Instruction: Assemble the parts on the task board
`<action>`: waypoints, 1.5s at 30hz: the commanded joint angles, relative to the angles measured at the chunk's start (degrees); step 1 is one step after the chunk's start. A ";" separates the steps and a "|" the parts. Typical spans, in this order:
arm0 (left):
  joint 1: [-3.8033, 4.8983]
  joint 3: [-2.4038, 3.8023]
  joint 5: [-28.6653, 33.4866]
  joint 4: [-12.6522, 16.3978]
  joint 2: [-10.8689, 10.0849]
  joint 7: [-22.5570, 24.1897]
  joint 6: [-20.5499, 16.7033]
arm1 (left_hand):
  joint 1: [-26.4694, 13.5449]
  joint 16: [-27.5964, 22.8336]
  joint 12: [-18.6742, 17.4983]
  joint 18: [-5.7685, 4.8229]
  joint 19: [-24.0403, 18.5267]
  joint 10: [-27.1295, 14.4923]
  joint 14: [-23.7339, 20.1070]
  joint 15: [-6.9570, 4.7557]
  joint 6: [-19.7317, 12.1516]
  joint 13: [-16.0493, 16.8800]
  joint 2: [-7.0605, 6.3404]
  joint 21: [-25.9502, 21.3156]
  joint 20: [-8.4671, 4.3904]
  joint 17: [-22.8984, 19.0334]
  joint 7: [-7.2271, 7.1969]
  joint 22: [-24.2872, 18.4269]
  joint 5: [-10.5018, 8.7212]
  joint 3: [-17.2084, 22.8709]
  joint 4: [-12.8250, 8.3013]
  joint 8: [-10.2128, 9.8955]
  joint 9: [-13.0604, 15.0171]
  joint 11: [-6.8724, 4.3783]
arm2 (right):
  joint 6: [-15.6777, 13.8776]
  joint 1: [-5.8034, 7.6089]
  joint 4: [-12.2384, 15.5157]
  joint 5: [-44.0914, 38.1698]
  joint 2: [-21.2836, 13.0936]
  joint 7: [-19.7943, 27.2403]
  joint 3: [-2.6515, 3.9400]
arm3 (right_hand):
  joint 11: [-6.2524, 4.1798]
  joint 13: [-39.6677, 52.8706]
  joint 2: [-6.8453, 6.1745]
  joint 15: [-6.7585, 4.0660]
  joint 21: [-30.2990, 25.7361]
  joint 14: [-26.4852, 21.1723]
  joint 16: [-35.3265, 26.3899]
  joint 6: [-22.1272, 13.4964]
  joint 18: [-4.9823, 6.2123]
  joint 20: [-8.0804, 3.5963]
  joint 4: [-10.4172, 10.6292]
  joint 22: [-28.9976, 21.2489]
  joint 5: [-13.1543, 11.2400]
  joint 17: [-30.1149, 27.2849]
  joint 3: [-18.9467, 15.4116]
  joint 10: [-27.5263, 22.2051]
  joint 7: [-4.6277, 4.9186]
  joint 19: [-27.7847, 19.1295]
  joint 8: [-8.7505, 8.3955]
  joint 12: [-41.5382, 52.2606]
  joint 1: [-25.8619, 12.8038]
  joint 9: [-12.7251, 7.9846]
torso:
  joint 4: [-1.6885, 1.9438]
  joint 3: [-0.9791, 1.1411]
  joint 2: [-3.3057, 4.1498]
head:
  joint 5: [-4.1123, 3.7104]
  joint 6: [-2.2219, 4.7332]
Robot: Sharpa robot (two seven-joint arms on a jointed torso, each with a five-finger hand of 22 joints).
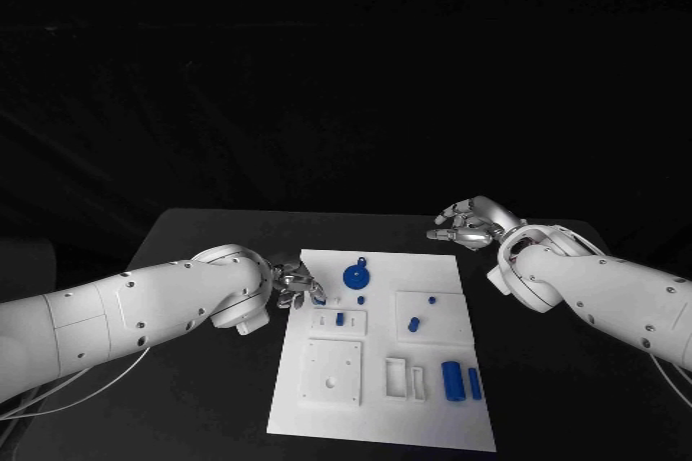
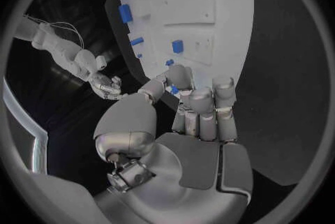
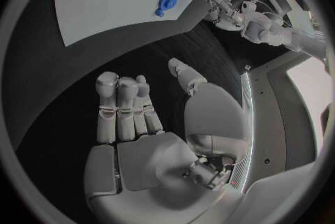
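The white rectangular task board [image 1: 387,351] lies flat in the lower centre of the head view, on the black bench [image 1: 202,241]. A blue round disc-shaped part with a short stem [image 1: 356,276] rests on the board's upper left area. Below it, a small blue peg [image 1: 340,319] stands in a raised white square block, and another small blue part [image 1: 414,324] sits on the white block to its right. Two blue cylindrical parts [image 1: 462,381] lie side by side near the board's lower right, just beside a white rectangular frame piece [image 1: 405,377]. A larger white square plate with a hole [image 1: 333,373] occupies the lower left of the board.

The left robot hand [image 1: 296,284] is at the board's left edge, in the centre left of the head view. In the left wrist view, a small blue part [image 2: 172,89] is pinched between thumb and fingertips [image 2: 179,75]; this robot hand is grasping that part.

The right robot hand [image 1: 469,224] hovers over the bench, just beyond the board's upper right corner. In the right wrist view its fingers [image 3: 122,106] are extended and apart with nothing in them; this robot hand is released.
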 commanded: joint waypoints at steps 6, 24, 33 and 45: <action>-1.79 -0.73 -4.42 0.80 0.22 0.35 -1.69 | -0.26 0.83 0.68 0.61 0.47 0.46 0.49 -1.02 6.16 0.22 -0.72 0.43 -5.04 0.46 -2.41 0.03 0.76 0.14 0.43 0.87 0.15 -0.40 | 0.67 -0.05 0.32 -0.46 -0.16 0.54 0.02 | -0.26 -0.11 -0.08 0.02 -0.25 0.41 -0.09 0.05 5.71 -0.40 -0.08 0.09 0.54 -0.03 -0.32 -0.31 0.35 0.15 0.26 0.39 -0.59 -0.09 | -0.14 0.02 0.10 | 0.24 -0.24; -2.99 -0.73 -7.26 -0.35 1.25 -0.21 -1.43 | -0.60 1.22 0.99 0.65 0.64 0.54 0.58 -1.24 6.91 0.13 -0.76 0.63 -5.17 0.83 -2.67 0.13 0.78 0.10 0.68 1.31 0.22 -0.65 | 0.79 -0.09 0.49 -0.46 -0.43 0.57 0.02 | -0.25 -0.20 -0.05 0.02 -0.30 0.43 -0.09 0.05 5.71 -0.39 0.09 0.15 0.98 -0.03 -0.42 -0.33 0.35 0.19 0.27 0.46 -0.85 -0.10 | -0.24 0.07 0.12 | -0.04 -0.69; -3.02 -0.74 -9.05 -0.93 1.61 -0.70 -1.21 | -0.77 1.45 1.24 0.67 0.71 0.67 0.63 -1.33 7.13 0.07 -0.75 0.73 -5.24 1.04 -2.78 0.18 0.41 0.07 0.84 1.48 0.24 -0.75 | 0.79 -0.09 0.64 -0.46 -0.45 0.60 0.02 | -0.25 -0.22 -0.05 0.03 -0.32 0.43 -0.10 0.04 5.71 -0.39 0.14 0.16 1.05 -0.03 -0.46 -0.34 0.36 0.20 0.27 0.47 -0.94 -0.11 | -0.19 0.11 0.09 | -0.06 -0.86; -3.17 -0.99 -9.50 -1.54 2.05 -1.31 0.77 | -0.82 1.58 1.43 0.69 0.75 0.67 0.61 -1.38 7.17 -0.01 -0.74 0.80 -5.29 1.19 -2.83 0.22 -0.18 0.09 0.89 1.55 0.23 -0.80 | 0.80 -0.09 0.68 -0.46 -0.56 0.58 0.02 | -0.25 -0.25 -0.04 0.03 -0.34 0.44 -0.10 0.04 5.71 -0.39 0.21 0.18 1.13 -0.03 -0.50 -0.35 0.35 0.21 0.27 0.50 -1.04 -0.12 | -0.18 0.08 0.11 | -0.10 -1.01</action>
